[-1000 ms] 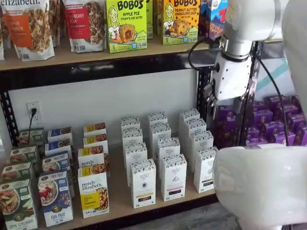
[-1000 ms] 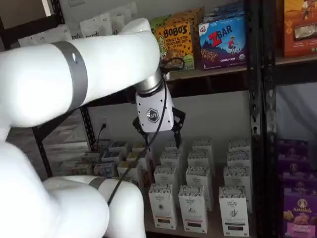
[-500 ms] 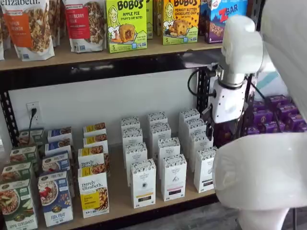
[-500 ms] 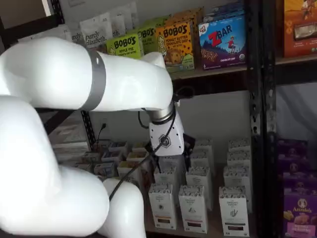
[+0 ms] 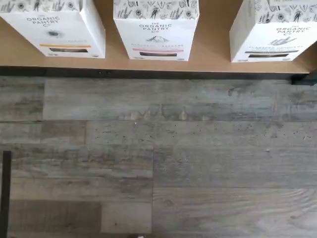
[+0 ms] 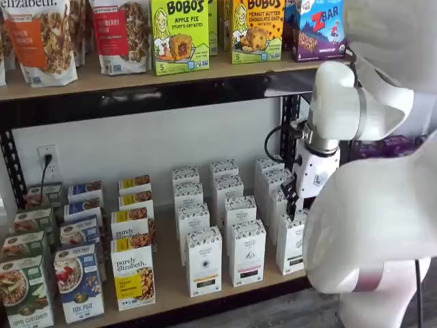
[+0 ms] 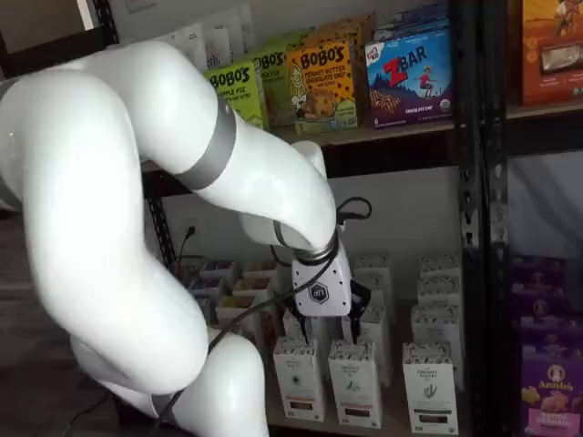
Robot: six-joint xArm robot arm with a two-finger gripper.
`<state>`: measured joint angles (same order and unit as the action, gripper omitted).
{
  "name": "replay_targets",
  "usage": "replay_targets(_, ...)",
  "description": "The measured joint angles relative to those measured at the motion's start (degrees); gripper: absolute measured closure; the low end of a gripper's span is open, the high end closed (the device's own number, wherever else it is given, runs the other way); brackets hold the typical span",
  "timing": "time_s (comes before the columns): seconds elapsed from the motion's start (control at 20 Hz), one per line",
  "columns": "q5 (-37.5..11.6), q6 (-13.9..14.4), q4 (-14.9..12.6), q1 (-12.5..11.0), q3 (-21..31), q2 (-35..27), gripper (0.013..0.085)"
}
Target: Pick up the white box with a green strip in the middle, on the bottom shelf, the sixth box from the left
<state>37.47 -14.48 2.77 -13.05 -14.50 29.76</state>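
Looking down from the wrist, three front-row cartons are seen at the near edge of the bottom shelf, with grey plank floor below. The white box with the dark greenish strip stands rightmost of the three, well apart from the orange-strip carton and the pink-strip carton. No fingers are shown in this view.

In a shelf view, the end effector is held out in front of the shelf, over the floor. The approach step is judged to be in hand; nothing is gripped. The fingers are apart.

In a shelf view, the arm is bent steeply down, the wrist body pointing at the surface. A move in toward the rightmost front carton is called for.
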Motion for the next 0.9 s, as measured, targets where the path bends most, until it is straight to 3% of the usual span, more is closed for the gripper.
replay_targets(0.3,-7.39,4.29,-4.62,0.62,-1.53,-9.21,0.013)
replay_targets(0.5,-15.15,7.08,-7.72,0.54,-3.32,-17.93,0.013)
replay_targets(0.75,-23.52,4.61,-4.52,1.07,-7.69,-29.47,0.013)
replay_targets(0.9,-26.02,9.62,-9.93,0.79,-10.88,-34.82,0.013)
